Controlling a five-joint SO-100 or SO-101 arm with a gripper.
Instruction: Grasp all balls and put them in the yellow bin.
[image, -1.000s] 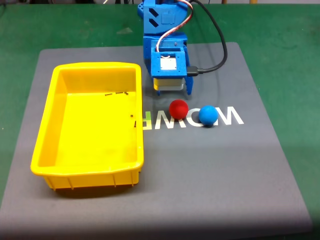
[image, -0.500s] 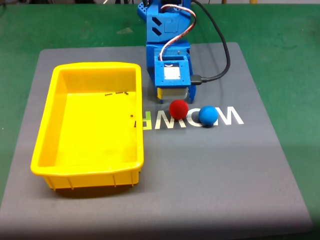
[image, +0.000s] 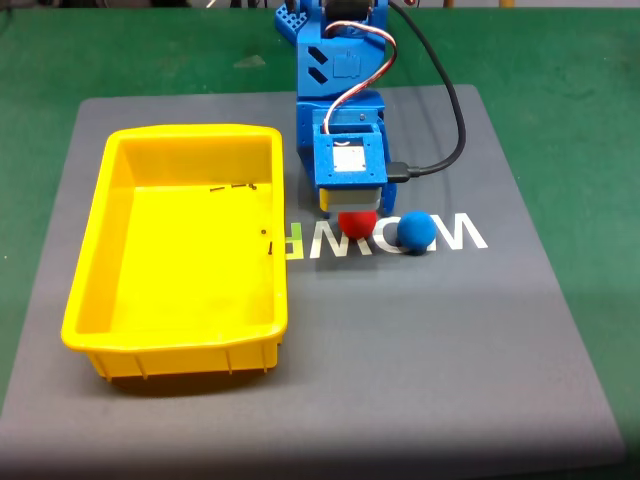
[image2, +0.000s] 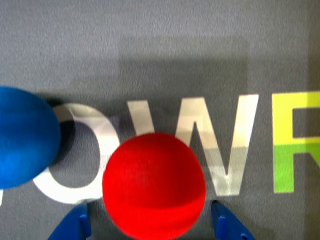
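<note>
Blue end effector (image2: 149, 220) spread wide, its two fingertips (image2: 75, 225) straddling the red ball (image2: 154, 185) in the wrist view, one tip on each side at the bottom edge, neither visibly touching it. Nothing pinched. Red ball (image: 358, 224) resting on a grey mat (image: 420, 340), on the white printed lettering (image2: 210, 145), partly tucked under the arm's blue wrist housing (image: 349, 160) in the fixed view. Blue ball (image: 416, 230) just right of the red ball in the fixed view, near it but apart, also over the white letters; seen left of the red ball (image2: 22, 137) in the wrist view. Yellow bin (image: 95, 260) well left of the red ball in the fixed view, on the same mat, holding no balls, a few small dark marks on its floor. Black cable (image: 450, 100) looping from the wrist housing up behind the red ball. Green counter (image: 580, 90) surrounding the mat on all visible sides.
</note>
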